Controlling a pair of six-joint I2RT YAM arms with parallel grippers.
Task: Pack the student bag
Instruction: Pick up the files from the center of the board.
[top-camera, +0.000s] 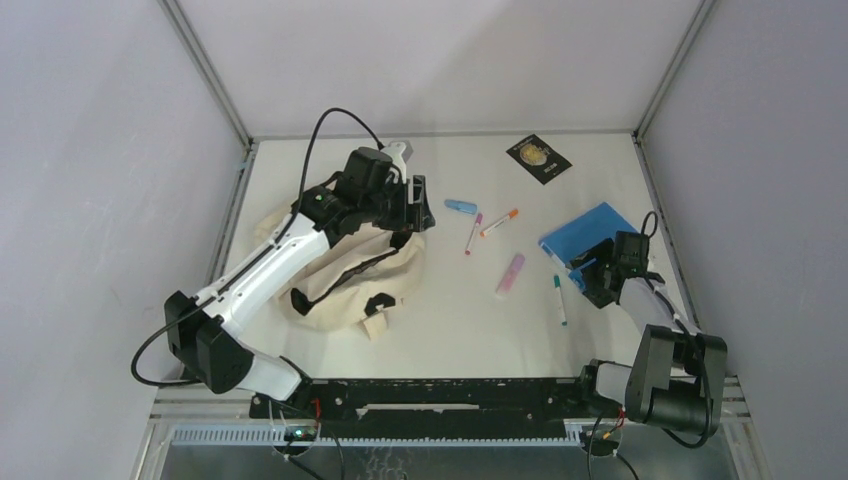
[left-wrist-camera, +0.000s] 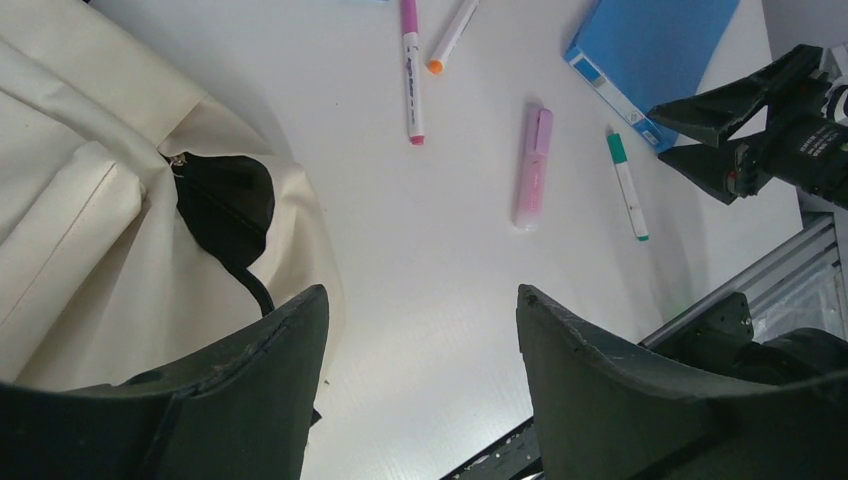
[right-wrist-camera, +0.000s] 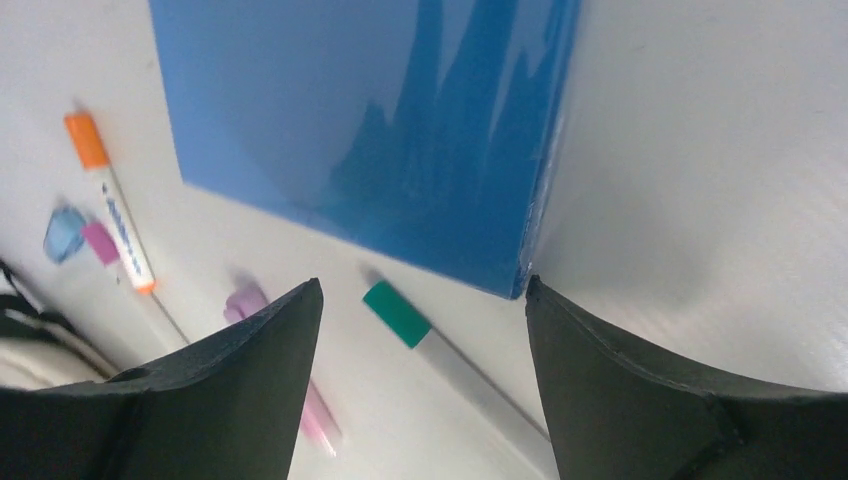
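The student bag (top-camera: 345, 272) is a cream fabric backpack with black trim, slumped on the left of the table; its cloth and black zipper pull (left-wrist-camera: 225, 205) fill the left of the left wrist view. My left gripper (top-camera: 414, 206) (left-wrist-camera: 422, 295) hovers open over the bag's far right edge with nothing between its fingers. My right gripper (top-camera: 592, 276) (right-wrist-camera: 422, 285) stands open and empty at the near corner of a blue book (top-camera: 588, 236) (right-wrist-camera: 370, 130), above a green-capped marker (top-camera: 559, 298) (right-wrist-camera: 400, 315).
Between the arms lie a pink highlighter (top-camera: 510, 273) (left-wrist-camera: 533, 170), a pink marker (top-camera: 472, 233) (left-wrist-camera: 410, 70), an orange marker (top-camera: 499, 222) (right-wrist-camera: 110, 205) and a small light-blue item (top-camera: 460, 207). A black card (top-camera: 538, 158) lies at the back. Grey walls enclose the table.
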